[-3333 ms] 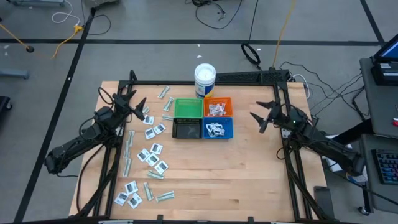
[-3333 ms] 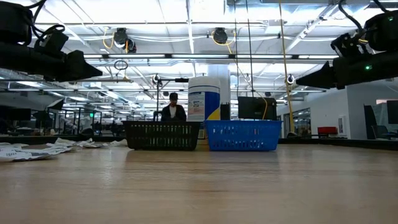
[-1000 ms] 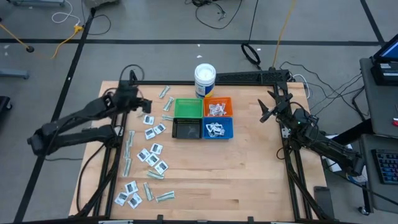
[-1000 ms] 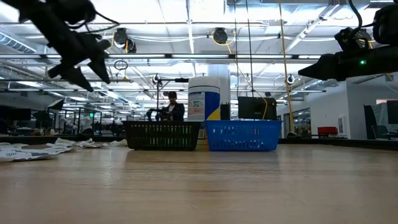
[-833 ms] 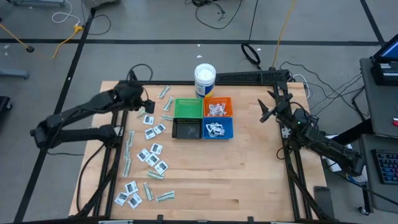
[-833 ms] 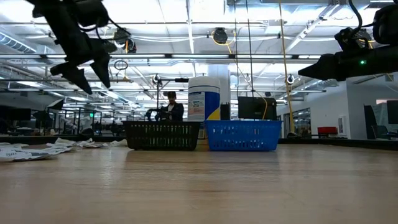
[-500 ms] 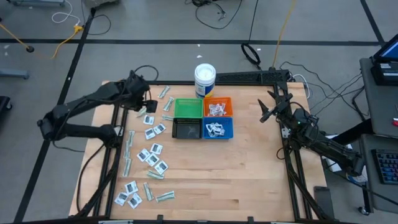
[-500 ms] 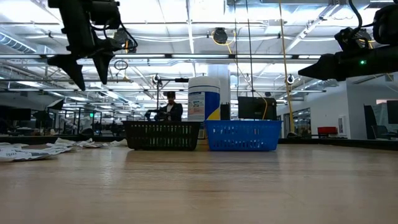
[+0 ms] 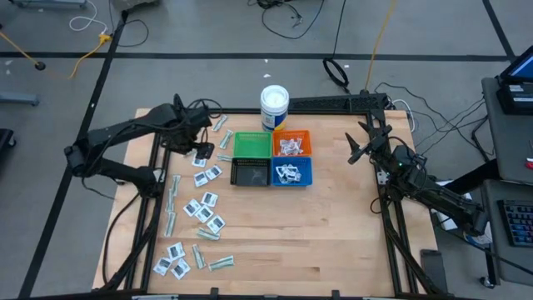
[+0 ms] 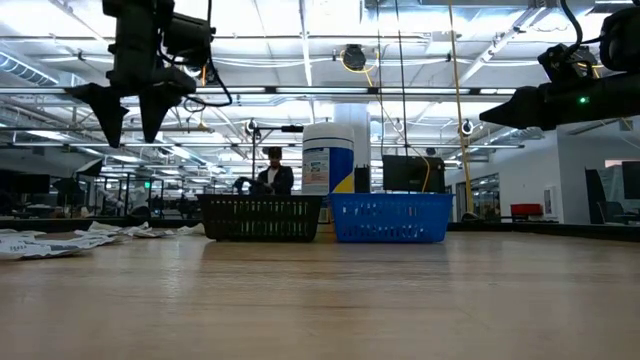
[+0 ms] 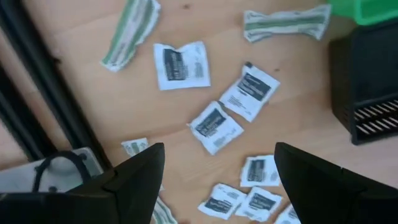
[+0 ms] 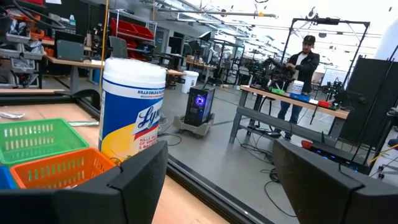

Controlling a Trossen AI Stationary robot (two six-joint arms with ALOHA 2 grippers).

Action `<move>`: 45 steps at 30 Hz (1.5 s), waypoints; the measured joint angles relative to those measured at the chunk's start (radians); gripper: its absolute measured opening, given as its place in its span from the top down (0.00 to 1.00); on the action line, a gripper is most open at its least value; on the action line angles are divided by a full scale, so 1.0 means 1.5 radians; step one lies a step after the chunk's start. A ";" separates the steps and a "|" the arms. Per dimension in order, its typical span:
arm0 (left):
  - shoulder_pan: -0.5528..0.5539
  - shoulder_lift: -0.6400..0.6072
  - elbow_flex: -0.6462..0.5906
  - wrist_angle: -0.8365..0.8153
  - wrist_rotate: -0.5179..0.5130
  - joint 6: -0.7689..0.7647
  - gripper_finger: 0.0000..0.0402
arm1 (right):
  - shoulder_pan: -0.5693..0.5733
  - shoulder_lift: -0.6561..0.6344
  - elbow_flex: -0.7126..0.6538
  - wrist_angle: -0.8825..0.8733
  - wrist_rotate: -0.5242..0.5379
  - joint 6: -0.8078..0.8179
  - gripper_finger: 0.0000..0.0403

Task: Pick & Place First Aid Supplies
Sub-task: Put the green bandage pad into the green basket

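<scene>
We read "Lysol" on the white cylindrical tub (image 12: 133, 109); the left gripper (image 10: 128, 118) hangs wide-jawed and empty above small white printed sachets (image 11: 216, 125), and the right gripper is part open and empty over bare wood.

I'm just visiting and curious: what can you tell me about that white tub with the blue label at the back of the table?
The white cylindrical plastic tub stands upright at the table's far edge, just behind the green bin and orange bin. Its blue and yellow label carries printed text, and a white lid closes the top. Neither robot hand is touching it.
</scene>
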 joint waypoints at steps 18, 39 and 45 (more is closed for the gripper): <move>0.147 0.206 0.111 0.004 -0.044 0.173 0.23 | 0.000 0.000 0.000 0.000 0.000 0.000 0.30; 0.259 0.500 0.413 -0.008 -0.061 0.301 0.23 | 0.000 0.000 0.000 0.000 0.000 0.000 0.29; 0.259 0.540 0.413 0.046 -0.066 0.315 0.23 | 0.000 0.000 0.000 0.000 0.000 0.000 0.29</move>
